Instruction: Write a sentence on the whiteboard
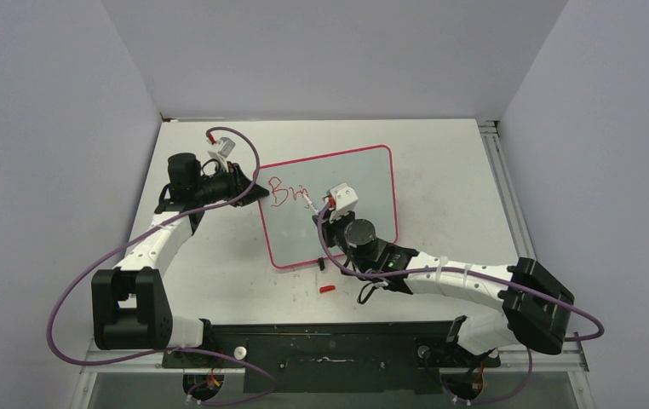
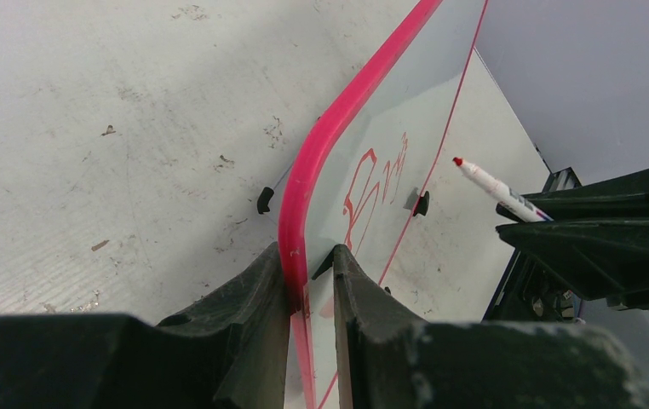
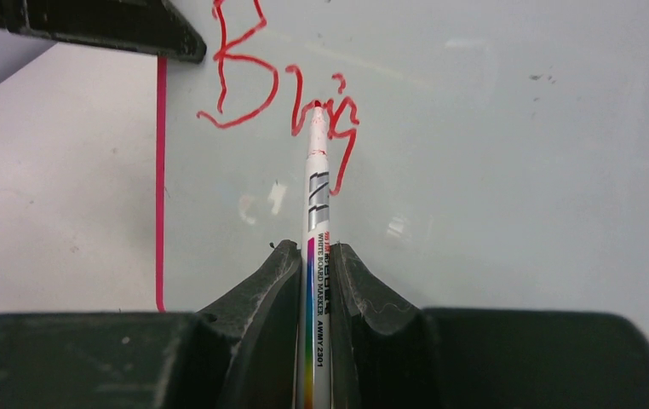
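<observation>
Fingers of my left gripper (image 2: pixel 311 266) squeeze the pink edge of the whiteboard (image 1: pixel 370 192) and hold it; fingers of my right gripper (image 3: pixel 314 256) are pinched tight on the marker (image 3: pixel 316 183).

Biggest is the table (image 1: pixel 449 179); the whiteboard is held tilted over it, in the middle, in front of both arms; its long side runs left to right, turned a little so the right end sits farther back.

Next is the marker; it sticks straight out of my right fingers, long and thin, with its red tip pointing away from me at the letters; I cannot tell if the tip touches the board.

Then the sentence (image 3: pixel 277 83); only "Brig" is there in red, near the top left corner, running along the long side; I think the job has just begun and most of the writing is left.

Smallest is a little red bit (image 1: pixel 327 289) on the table near the board's front edge; maybe it is the marker cap.
</observation>
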Robot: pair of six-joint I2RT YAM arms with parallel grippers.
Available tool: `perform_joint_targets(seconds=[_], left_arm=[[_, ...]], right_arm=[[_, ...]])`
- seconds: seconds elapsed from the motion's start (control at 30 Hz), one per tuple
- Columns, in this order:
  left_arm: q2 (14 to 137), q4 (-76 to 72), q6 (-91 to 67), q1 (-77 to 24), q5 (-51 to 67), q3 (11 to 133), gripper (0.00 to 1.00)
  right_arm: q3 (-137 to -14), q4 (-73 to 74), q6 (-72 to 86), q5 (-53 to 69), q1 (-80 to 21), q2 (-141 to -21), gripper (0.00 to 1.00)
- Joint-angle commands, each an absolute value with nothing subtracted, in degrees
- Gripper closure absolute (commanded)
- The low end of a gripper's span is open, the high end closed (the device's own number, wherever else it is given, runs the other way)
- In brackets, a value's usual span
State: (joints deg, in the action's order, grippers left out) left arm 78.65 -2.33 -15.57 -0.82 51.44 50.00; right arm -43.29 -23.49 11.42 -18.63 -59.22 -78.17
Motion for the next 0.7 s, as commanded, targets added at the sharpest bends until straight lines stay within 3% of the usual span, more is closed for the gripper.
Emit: perform_joint_targets(seconds=[0.0, 0.67], left_arm=[[77.0, -3.4, -13.8, -1.3, 51.2, 51.7, 0.84], [77.3, -3.4, -13.8, -1.3, 51.2, 51.7, 0.85]], right_arm=[[-46.7, -24.8, 9.4, -21.2, -57.4, -76.4, 0.95], [-48.2, -26.6, 8.8, -18.5, -54.3, -80.5, 0.95]])
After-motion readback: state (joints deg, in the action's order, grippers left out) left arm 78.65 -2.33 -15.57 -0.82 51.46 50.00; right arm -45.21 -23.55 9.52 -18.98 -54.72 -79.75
